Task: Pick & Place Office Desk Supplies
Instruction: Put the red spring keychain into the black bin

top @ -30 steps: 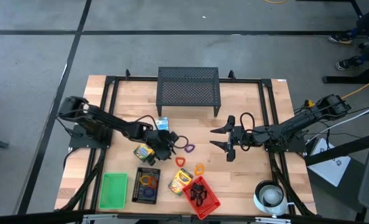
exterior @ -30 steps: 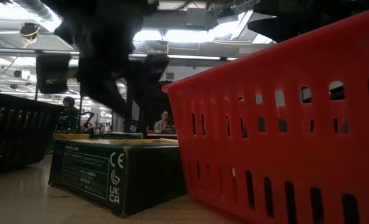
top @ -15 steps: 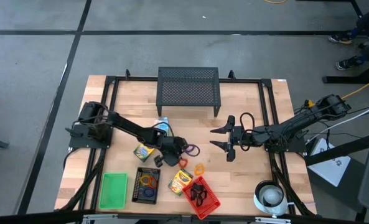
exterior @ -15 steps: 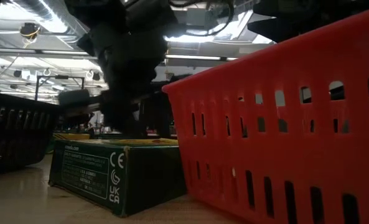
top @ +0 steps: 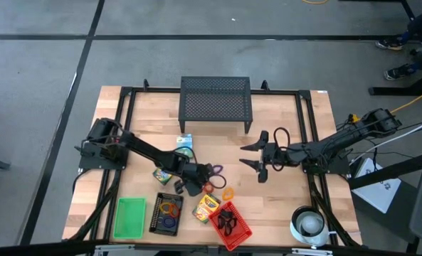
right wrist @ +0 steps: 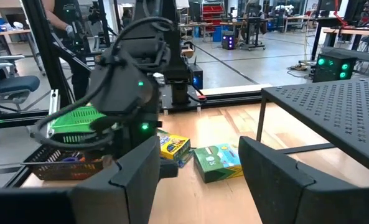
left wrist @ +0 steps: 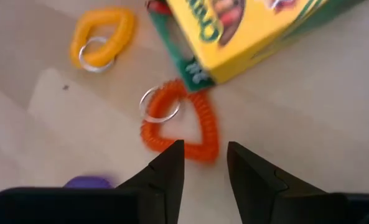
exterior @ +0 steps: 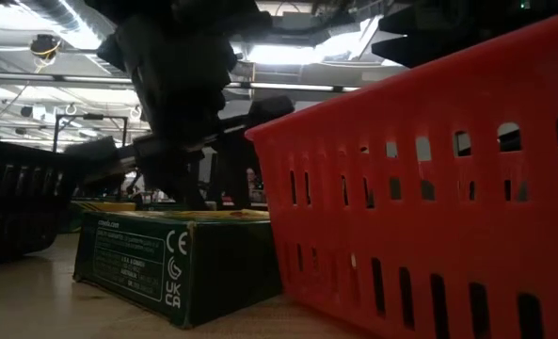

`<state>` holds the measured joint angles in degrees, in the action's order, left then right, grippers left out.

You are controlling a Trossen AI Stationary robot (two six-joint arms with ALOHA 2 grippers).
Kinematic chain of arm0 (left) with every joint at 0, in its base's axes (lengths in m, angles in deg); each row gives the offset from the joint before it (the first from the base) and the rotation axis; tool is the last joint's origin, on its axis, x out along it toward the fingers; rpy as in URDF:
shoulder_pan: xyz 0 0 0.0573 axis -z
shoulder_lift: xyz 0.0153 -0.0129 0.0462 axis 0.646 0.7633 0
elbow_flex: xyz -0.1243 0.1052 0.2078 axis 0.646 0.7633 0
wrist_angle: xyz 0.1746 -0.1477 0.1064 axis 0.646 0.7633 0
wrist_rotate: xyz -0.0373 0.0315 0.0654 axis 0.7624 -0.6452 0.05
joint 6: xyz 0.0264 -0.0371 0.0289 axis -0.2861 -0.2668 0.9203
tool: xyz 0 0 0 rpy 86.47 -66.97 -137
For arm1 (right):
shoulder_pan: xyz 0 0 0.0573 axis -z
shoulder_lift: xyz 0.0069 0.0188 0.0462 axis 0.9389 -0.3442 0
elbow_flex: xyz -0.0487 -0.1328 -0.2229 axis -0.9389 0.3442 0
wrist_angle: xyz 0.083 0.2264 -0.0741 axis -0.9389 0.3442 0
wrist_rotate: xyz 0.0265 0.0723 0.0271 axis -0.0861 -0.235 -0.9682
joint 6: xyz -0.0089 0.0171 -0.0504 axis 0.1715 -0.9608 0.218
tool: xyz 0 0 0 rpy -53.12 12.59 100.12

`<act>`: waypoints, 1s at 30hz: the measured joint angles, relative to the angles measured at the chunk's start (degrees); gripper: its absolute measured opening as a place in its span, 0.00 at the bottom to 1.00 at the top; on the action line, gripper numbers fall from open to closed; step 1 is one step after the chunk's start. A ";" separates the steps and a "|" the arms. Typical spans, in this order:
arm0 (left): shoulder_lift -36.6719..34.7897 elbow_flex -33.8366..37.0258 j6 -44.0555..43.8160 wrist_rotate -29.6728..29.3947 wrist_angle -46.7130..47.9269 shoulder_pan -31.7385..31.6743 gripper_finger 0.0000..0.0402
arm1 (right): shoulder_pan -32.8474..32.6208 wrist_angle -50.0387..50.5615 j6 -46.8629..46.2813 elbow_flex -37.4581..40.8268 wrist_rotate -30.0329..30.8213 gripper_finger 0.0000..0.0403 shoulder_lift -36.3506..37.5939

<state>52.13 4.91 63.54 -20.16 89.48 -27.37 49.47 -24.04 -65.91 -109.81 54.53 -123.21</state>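
I see the left claw (left wrist: 201, 163) low over the wooden surface (top: 282, 213), its two fingers (left wrist: 168, 171) parted a little and holding nothing. Just in front of their tips lies the orange coil ring (left wrist: 181, 121) with its small metal loop; the tips are at its near edge, perhaps touching it, but I cannot tell from this angle. Beside this ring is a yellow-and-green crayon box (left wrist: 246, 31), one corner touching the coil, and a yellow coil ring (left wrist: 103, 37) lies farther off. A purple ring (top: 215, 170) lies near the left arm. In the high view the red basket (top: 243, 231) holds small black clips (top: 226, 220), and the black tray (top: 156, 213) holds some rings. The right claw (top: 253, 155) waits partly open and empty in front of the mesh stand (top: 215, 103).
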 joint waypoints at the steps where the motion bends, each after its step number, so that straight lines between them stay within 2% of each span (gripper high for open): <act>1: 0.00 0.00 0.73 -1.65 -0.30 0.30 0.30 | 0.18 0.02 -0.02 0.00 -0.01 0.54 0.00; 4: 0.00 0.00 2.02 -2.86 -0.69 0.75 0.30 | 0.59 0.07 -0.02 0.00 -0.01 0.54 0.00; 10: 0.00 0.00 2.03 1.82 -0.49 0.86 0.30 | 0.85 0.18 -0.92 0.00 -0.03 0.54 0.00; 17: 0.66 -0.07 4.74 2.91 -0.87 1.30 0.30 | 0.85 0.18 -1.09 0.00 -0.04 0.54 0.00; 30: 1.33 -0.11 3.49 6.29 -1.39 -2.72 0.30 | 0.87 0.16 -1.51 0.00 -0.03 0.54 0.00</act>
<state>53.47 4.80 67.03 -13.87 88.09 -30.08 50.34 -23.88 -67.42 -109.81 54.50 -123.21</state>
